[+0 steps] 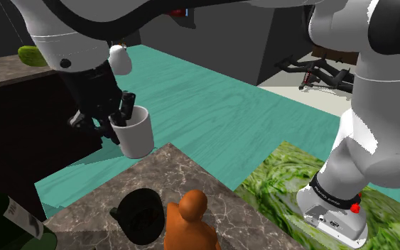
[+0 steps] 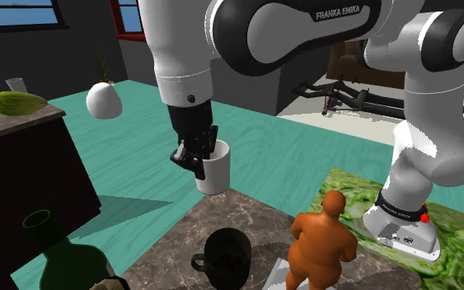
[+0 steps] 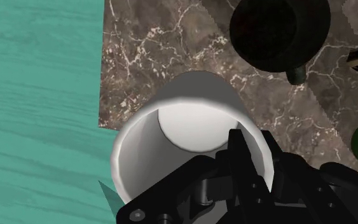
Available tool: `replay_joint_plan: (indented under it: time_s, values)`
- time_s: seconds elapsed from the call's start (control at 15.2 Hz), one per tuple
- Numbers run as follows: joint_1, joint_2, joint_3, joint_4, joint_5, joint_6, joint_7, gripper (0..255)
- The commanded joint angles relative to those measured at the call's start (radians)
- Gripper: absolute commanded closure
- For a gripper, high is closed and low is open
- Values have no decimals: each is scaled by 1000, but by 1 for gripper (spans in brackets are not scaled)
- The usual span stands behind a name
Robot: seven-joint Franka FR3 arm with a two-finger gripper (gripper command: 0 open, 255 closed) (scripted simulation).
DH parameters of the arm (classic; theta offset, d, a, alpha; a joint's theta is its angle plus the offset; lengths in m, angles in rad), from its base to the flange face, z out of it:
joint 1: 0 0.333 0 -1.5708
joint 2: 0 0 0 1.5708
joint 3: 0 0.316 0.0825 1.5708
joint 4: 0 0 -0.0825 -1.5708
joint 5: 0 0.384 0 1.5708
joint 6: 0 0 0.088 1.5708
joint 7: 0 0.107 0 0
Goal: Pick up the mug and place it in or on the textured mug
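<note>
Hanging from the tool (image 1: 123,117) over one corner of the marbled brown surface (image 1: 170,170): one white mug (image 1: 138,135), upright and mouth up, clamped at the rim.

Wrist view: looks straight into the white mug (image 3: 190,121) down to its pale bottom. One black finger (image 3: 238,149) is inside the wall and the other outside, so the tool (image 3: 254,162) is narrow on the rim. The black mug (image 3: 279,28) stands beyond it on the surface (image 3: 158,44), apart from the held one.

Second exterior view: the black mug (image 2: 226,255) is upright with a dark interior and its handle towards that view's left. An orange figurine (image 2: 325,243) stands just beside it. A dark green bottle (image 2: 53,247) is in the lower left. A white vase (image 2: 104,100) with a thin sprig in it stands on the teal floor (image 2: 139,173). A green vegetable (image 2: 20,103) lies on a dark cabinet top.

Shoulder view: the figurine (image 1: 189,220) and black mug (image 1: 143,213) sit side by side in front of the held mug.
</note>
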Motion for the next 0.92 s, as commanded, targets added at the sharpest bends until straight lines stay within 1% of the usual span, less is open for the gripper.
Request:
replay_joint_plan:
  time_s: [0.0, 0.4, 0.86]
  values:
    - [40, 17, 13, 24, -9, -12, 49, 255]
    - [172, 113, 35, 174, -53, -80, 173, 255]
    - [148, 95, 35, 51, -45, 25, 177, 255]
